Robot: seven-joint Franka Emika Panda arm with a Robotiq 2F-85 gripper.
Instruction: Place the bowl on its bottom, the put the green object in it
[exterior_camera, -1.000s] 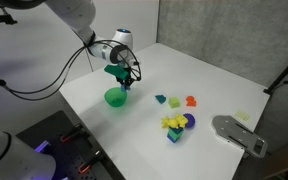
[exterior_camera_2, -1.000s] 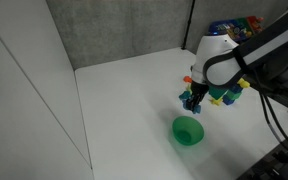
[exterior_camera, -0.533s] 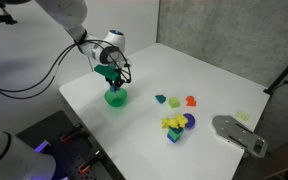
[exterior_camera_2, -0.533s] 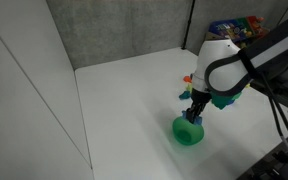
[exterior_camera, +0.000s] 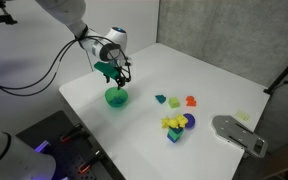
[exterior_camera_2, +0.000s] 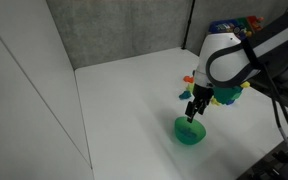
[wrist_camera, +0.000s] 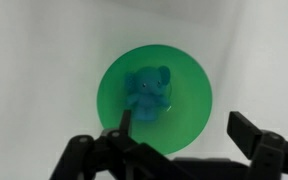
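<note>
A bowl (exterior_camera: 116, 97) stands upright on a table (exterior_camera: 224, 75) with a small toy (wrist_camera: 151, 92) inside it. Well apart lie three loose pieces (exterior_camera: 174, 101), a block pile (exterior_camera: 176, 125) just before them.

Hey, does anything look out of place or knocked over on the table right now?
Nothing stands out. The bowl sits upright with the blue toy inside, the open gripper above it. The block pile sits apart on the table.

One green bowl (exterior_camera: 116, 97); one blue toy (wrist_camera: 151, 92); three small loose pieces: one teal piece (exterior_camera: 160, 99), one yellow-green piece (exterior_camera: 174, 102), one orange piece (exterior_camera: 191, 101); one block pile (exterior_camera: 177, 125).
</note>
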